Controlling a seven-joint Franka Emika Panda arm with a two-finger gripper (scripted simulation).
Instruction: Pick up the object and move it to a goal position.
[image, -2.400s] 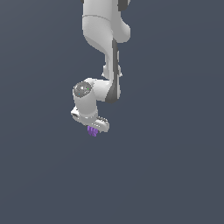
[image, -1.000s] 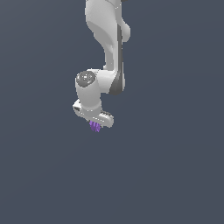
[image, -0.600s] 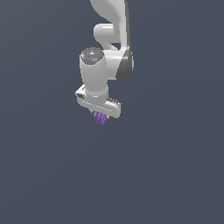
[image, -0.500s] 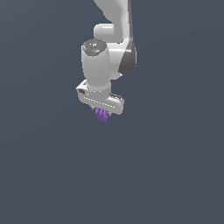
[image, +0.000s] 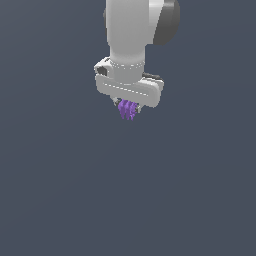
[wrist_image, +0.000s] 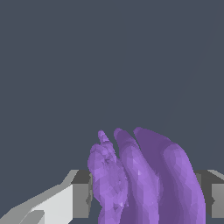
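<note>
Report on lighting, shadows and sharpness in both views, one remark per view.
Exterior view: flat, even light on a plain grey backdrop, with no cast shadow under the gripper or the purple object, and soft, slightly blurred edges. Wrist view: the object fills the foreground, its ridges smoothly shaded with coarse mesh facets showing; no glare, and the finger pads look dull grey.

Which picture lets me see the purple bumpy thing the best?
The wrist view. There the purple bumpy thing fills much of the picture, so you can see its long ridges side by side between the claw's fingers. In the exterior view it is just a tiny purple lump poking out under the white claw.
</note>
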